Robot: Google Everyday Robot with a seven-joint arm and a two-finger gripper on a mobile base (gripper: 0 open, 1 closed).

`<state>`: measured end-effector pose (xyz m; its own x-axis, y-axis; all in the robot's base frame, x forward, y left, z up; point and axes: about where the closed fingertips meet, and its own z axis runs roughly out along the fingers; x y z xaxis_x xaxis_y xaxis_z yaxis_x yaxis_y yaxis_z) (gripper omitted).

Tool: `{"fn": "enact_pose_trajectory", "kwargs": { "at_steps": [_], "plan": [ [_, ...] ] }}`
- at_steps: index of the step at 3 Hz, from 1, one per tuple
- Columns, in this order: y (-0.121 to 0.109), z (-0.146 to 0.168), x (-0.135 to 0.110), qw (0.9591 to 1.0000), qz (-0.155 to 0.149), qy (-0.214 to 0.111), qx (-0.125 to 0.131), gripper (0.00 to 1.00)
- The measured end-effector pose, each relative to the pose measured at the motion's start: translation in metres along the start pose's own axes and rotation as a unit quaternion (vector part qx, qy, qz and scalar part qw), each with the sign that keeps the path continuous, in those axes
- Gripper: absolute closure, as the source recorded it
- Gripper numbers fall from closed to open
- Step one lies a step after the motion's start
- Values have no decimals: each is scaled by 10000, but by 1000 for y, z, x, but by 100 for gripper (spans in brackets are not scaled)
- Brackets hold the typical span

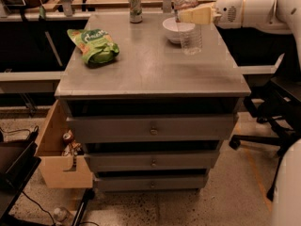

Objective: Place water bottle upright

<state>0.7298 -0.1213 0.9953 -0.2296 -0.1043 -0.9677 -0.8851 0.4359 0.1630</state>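
a: status on the bottle?
b: water bottle (190,36) is vertical at the table's (155,69) right rear, just beside the bowl (171,29). my gripper (195,15) is clamped around it up high, so the base can seat flat. can't tell if it's touching down yet.

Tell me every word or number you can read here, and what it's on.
Nothing here can be read.
Green snack bag: white script lettering, too blurred to read.
Can: markings too small to read.
Water bottle, gripped by the gripper at the table's back right: label unreadable.
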Motion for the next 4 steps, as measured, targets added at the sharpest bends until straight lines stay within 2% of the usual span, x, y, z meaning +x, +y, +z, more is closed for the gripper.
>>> {"fn": "enact_pose_trajectory", "kwargs": {
  "at_steps": [1, 2, 3, 4],
  "plan": [
    [0, 5, 24, 9959, 9, -892, -113, 100],
    [28, 22, 42, 9874, -288, -1533, -272, 100],
    [47, 27, 51, 9821, -598, -1766, -248, 100],
    [57, 32, 53, 9820, -762, -1714, -202, 100]
  ]
}}
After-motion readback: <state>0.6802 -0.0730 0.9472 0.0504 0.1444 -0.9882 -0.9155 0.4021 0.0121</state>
